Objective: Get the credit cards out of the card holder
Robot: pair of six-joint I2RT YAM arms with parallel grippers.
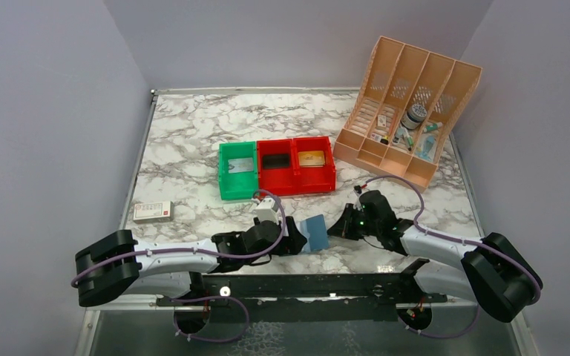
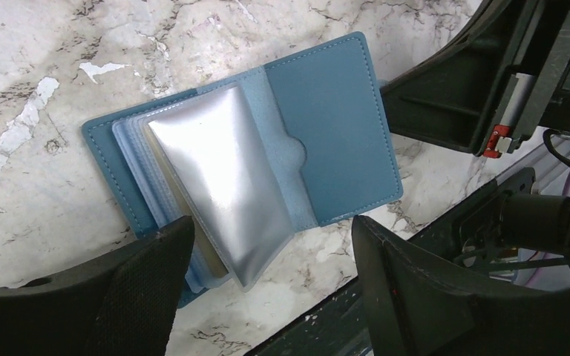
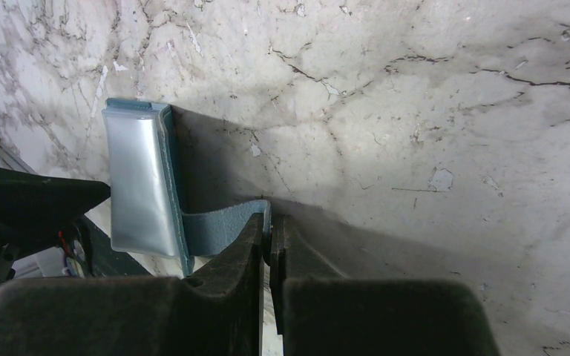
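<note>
Top external view: a marble-patterned surface (image 1: 193, 133) fills the space between pale walls, and a peach slotted file rack (image 1: 408, 104) leans at its far right corner with small items in its lower pockets. The left arm (image 1: 163, 256) and the right arm (image 1: 445, 248) reach inward from the near edge and meet near the middle. Beyond them three bins sit touching in a row: a green bin (image 1: 237, 172) on the left and two red bins (image 1: 297, 172) to its right. The card holder (image 1: 315, 231), a blue two-panel wallet, lies open on the surface between the two arms, close to the near edge. In the left wrist view its blue cover panel (image 2: 334, 126) lies flat to the right and glossy silvery sleeves (image 2: 223, 178) fan out over the other panel. The left arm's jaws stand apart, one on either side of the sleeves' near end. The right arm's jaws are clamped on the outer edge of the cover panel (image 3: 215, 226). A white-and-red box (image 1: 153, 211) lies well to the left. A pale grey card (image 1: 241, 165) lies in the green bin and a tan-gold card (image 1: 312, 158) in the right red bin.
</note>
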